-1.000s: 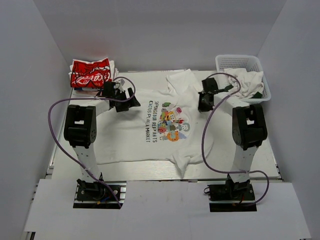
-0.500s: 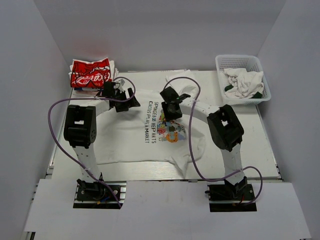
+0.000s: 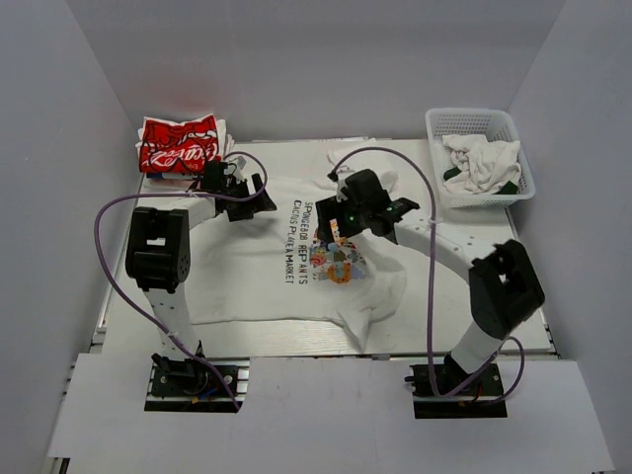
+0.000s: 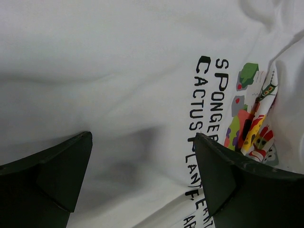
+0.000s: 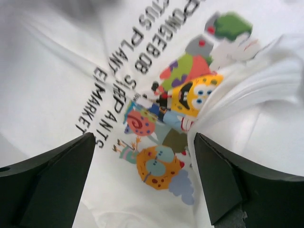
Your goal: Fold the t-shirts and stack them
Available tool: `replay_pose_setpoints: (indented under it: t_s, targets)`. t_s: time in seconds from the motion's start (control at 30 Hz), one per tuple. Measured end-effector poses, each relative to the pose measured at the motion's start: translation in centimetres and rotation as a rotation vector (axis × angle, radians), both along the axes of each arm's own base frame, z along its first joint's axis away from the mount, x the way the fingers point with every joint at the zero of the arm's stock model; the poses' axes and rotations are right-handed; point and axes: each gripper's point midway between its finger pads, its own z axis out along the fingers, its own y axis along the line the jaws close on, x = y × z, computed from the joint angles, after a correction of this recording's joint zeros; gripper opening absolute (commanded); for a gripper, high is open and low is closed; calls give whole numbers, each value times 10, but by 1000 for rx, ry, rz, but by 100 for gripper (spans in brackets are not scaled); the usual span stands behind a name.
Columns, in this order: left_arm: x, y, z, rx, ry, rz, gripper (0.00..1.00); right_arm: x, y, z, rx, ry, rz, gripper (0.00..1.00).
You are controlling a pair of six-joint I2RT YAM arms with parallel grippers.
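**Two findings: wide open, nothing held**

We find the left end effector [image 4: 142, 137] and right end effector [image 5: 143, 137] both spread wide and empty above the white cartoon-print t-shirt [image 3: 257, 276]. It lies on the tabletop [image 3: 276, 338], its right side lapped over part of the print. The red t-shirt [image 3: 178, 145] sits folded at the far-left corner.

The view is filled by a white t-shirt [image 4: 118, 71]. Dark lettering [image 4: 205, 109] and a colourful cartoon print [image 4: 247, 121] are seen at the right, partly overlapped by a fold. The left tool [image 4: 142, 145] is held spread wide, nothing gripped.
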Motion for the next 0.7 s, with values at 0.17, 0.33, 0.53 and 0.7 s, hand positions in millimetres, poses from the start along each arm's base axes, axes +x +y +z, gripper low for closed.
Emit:
replay_pose_setpoints:
  t_s: [0.17,0.33,0.53,0.7]
  targets:
    - [0,0,0,-1,0,-1,100,28,-15,25,70,-73,-71,90]
    - [0,0,0,-1,1,-2,100,54,-47,-11,69,35,-157,90]
    - [0,0,-1,-3,1,-2,100,55,-50,-32,112,139,-184,90]
    - [0,0,-1,-4,1,-2,100,55,-37,-41,232,233,-149,90]
